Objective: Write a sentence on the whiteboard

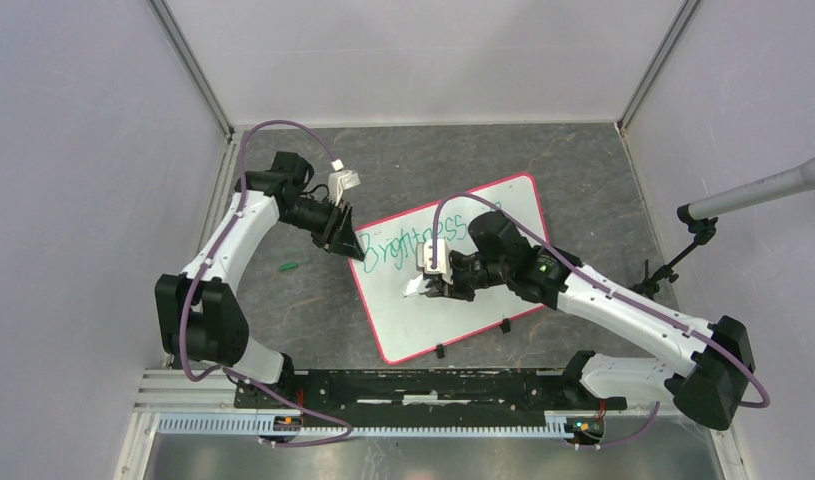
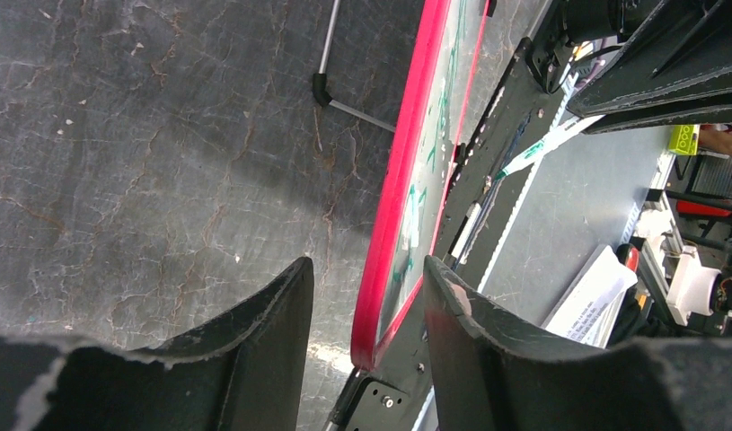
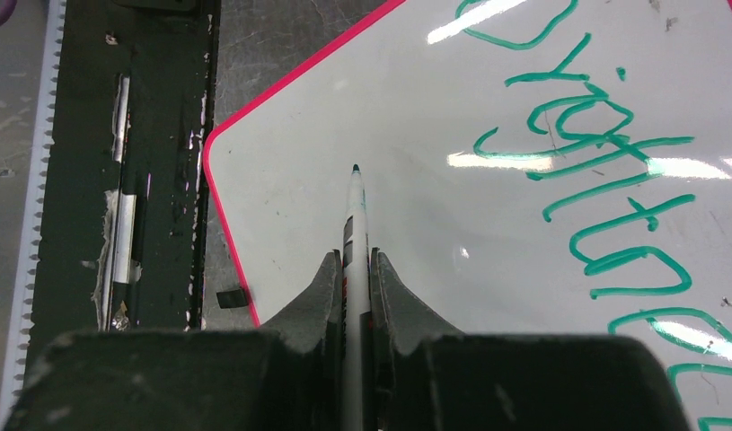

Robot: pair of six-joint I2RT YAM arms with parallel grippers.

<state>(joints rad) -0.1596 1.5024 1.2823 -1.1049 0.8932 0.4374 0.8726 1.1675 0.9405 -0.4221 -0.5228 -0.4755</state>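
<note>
Raised above the worktop on a thin metal stand between the two arms, the whiteboard is set askew, its long axis running from the left toward the far right. Green lettering is seen along its far edge. "Brightness" can be read, and what follows is hidden by the right arm. The near half of the board is bare.

Over that bare part, on the near side of the first letters and close to the board's left edge, the tip of a marker is held. Whether the tip touches the surface cannot be told. The marker is clenched between the fingers of the right pincer, its long axis in line with the pincer and pointing left. A second line is judged to be started from here and carried rightward along the board.

At the far-left corner the red rim is straddled by the left pincer. Its fingers are parted, with a gap visible beside the rim, so the board is judged not yet clamped.
</note>
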